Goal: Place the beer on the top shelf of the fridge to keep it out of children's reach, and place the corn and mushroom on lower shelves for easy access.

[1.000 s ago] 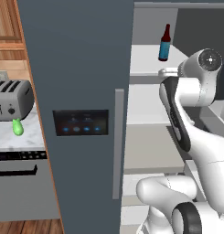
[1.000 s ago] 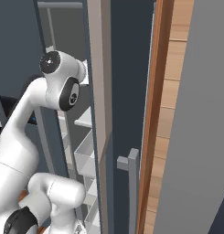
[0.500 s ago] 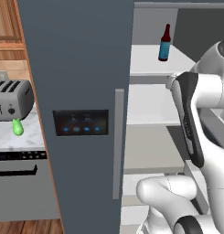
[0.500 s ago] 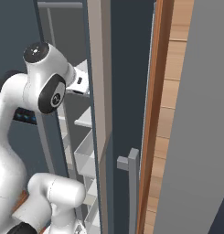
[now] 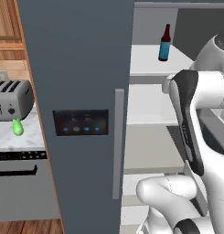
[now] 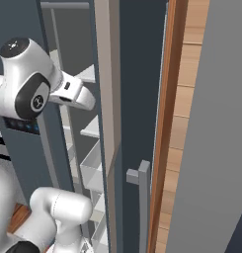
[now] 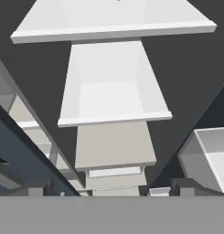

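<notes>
Left base view shows you the beer [image 5: 164, 43] standing on the top shelf [image 5: 145, 61] while your arm has swung back with the gripper open and empty, leaving the corn [image 5: 17, 126] on the table [image 5: 13, 140] for next.

The white arm [image 5: 195, 119] moves a little right and back: its round upper joint, a second ago just to the right of the beer [image 5: 164, 44], now sits at the far right.
</notes>
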Robot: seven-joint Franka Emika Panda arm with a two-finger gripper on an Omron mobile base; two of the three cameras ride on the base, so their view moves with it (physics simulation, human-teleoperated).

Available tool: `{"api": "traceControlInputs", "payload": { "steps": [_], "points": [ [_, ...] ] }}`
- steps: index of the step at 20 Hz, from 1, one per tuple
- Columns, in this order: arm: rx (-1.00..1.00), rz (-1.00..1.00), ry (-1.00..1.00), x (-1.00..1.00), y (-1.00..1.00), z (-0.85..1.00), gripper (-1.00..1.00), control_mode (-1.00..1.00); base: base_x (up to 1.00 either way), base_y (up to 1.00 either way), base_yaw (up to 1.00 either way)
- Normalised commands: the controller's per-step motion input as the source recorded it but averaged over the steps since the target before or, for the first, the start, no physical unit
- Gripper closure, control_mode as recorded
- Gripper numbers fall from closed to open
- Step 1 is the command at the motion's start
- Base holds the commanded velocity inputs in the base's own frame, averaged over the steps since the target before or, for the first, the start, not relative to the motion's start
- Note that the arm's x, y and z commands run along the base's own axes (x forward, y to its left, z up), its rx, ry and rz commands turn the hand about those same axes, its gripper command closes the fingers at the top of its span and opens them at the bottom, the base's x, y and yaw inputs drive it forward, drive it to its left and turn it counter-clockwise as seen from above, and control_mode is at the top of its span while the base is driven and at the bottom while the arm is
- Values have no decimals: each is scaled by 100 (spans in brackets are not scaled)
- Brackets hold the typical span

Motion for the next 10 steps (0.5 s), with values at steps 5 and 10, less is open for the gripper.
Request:
{"api": "traceControlInputs", "payload": {
  "steps": [5,10],
  "points": [
    [0,7,0,-39,7,-1,-100,-100,0,0,0],
    [0,3,0,-13,3,-2,-100,100,-64,26,16]
  ]
}}
